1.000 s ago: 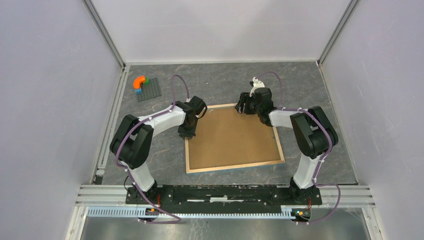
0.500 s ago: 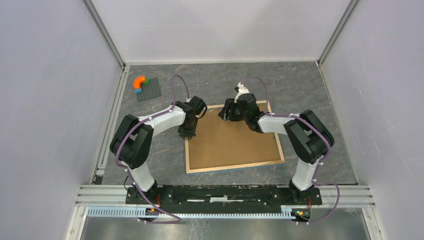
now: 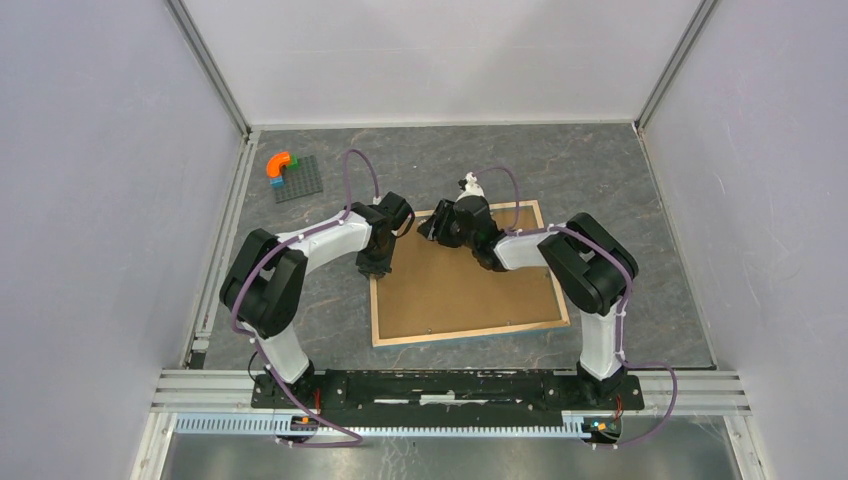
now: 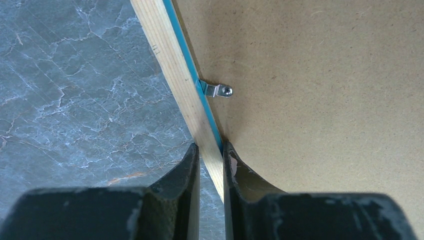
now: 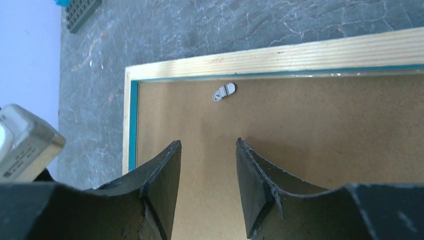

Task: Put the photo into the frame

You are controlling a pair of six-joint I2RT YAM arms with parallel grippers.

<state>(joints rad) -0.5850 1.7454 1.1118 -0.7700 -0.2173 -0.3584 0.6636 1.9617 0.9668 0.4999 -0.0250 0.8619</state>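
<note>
Since a second ago the right gripper [image 3: 432,226] has swung leftward along the far rail of the frame [image 3: 470,333], from about the middle to near its far left corner, and its jaws have narrowed somewhat. The left arm and the frame have not shifted.

At the far left of the table [image 3: 620,170] a grey baseplate [image 3: 298,180] with an orange brick [image 3: 280,162] stands well apart from the work. Next comes the left gripper [image 4: 210,150], its jaws pinching the frame's left wooden rail [image 4: 162,45], one finger outside on the table side, the other inside on the backing board [image 4: 325,100]. Just beyond its fingertips a small metal tab [image 4: 219,90] reaches from the rail over the board.

The frame lies flat mid-table, back side up, with the brown board filling it. Over its far left corner hovers the right gripper, jaws spread and holding nothing; the wrist view shows board beneath them and a second tab [image 5: 224,92] lying just inside the far rail.

The photo is nowhere in view; whether it already lies under the board cannot be told. If it does, only securing the tabs seems left. If not, the board must still come out, which is most of the task.
</note>
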